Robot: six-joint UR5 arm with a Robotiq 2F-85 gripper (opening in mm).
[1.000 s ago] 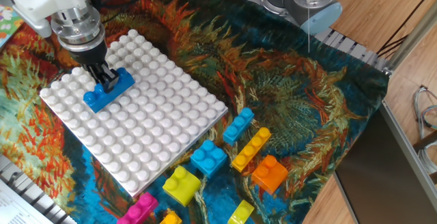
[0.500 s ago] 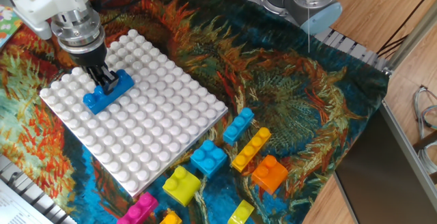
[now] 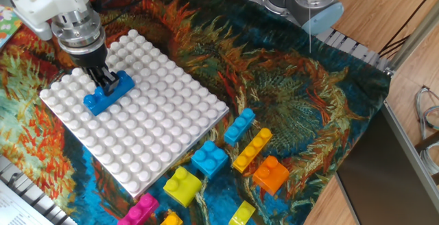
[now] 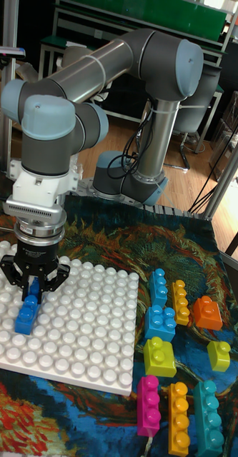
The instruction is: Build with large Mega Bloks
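Observation:
A dark blue Mega Blok (image 3: 107, 92) (image 4: 25, 312) lies on the white studded baseplate (image 3: 147, 125) (image 4: 90, 335), near its far left corner. My gripper (image 3: 103, 79) (image 4: 34, 287) points straight down over the brick's middle, and its black fingers are shut on the brick's sides. Loose Mega Bloks lie on the cloth to the right of the plate: two light blue (image 3: 239, 125) (image 3: 209, 158), a long yellow-orange one (image 3: 252, 149), an orange one (image 3: 271, 173), a yellow one (image 3: 182, 185) and a pink one (image 3: 137, 210).
A patterned cloth (image 3: 302, 95) covers the table. The arm's base (image 3: 312, 2) stands at the back right. More bricks lie at the front edge, among them a yellow one (image 3: 241, 213) and a teal one (image 4: 208, 418). A metal rail (image 3: 411, 156) borders the right side.

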